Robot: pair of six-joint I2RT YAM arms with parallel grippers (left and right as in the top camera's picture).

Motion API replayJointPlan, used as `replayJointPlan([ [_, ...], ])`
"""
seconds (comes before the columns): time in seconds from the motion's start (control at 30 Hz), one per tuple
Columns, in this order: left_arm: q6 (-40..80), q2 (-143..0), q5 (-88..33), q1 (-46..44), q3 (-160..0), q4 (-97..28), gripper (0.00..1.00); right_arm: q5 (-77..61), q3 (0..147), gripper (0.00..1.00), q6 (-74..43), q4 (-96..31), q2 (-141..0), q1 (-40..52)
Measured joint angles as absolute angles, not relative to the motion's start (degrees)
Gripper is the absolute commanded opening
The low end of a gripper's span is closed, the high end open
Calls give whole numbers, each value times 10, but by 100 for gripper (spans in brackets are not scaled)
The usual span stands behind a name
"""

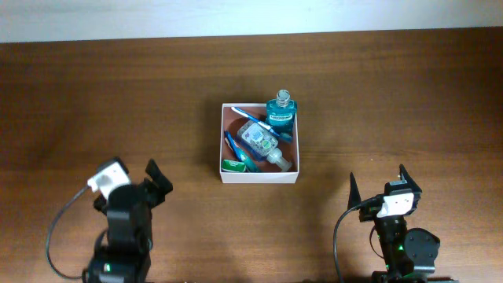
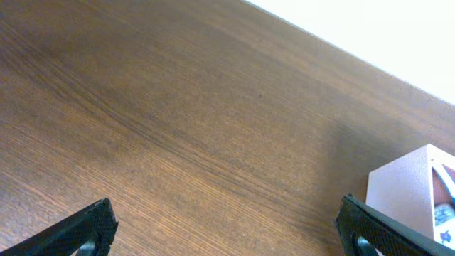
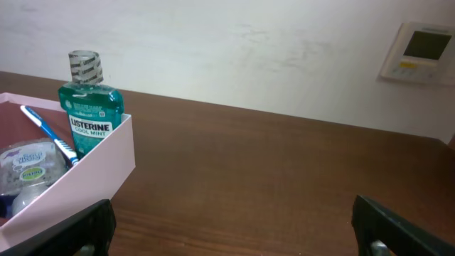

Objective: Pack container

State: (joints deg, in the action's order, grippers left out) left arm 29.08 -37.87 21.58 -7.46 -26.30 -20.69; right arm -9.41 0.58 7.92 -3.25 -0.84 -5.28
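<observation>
Container [image 1: 259, 178] sits mid-table [image 1: 118, 94]; teal bottle [image 1: 281, 114] upright in its far right corner; left gripper [image 2: 226, 226] and right gripper [image 3: 231, 220] near front edge, jaws apart, empty.

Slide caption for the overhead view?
White container holds a teal bottle, clear bottle and toothbrush; left end effector and right end effector open, away from it.

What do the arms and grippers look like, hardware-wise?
Both arms are black. The left gripper and right gripper each have two dark tapered fingers and a white wrist camera block. A black cable loops beside each arm; a green light glows near the right arm's base.
</observation>
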Motion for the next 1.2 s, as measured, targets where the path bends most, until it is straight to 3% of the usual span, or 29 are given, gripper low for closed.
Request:
replayJointPlan([
  [0.27, 291, -218, 229, -75, -111, -88, 99, -94, 6, 99, 79, -32, -8, -53],
  [0.57, 268, -138, 225, -74, -15, -6, 99, -94, 6, 99, 79, -32, -8, -53],
  [1.2, -22, -9, 100, -20, -9, -38, 99, -94, 6, 99, 80, -32, -8, -53],
])
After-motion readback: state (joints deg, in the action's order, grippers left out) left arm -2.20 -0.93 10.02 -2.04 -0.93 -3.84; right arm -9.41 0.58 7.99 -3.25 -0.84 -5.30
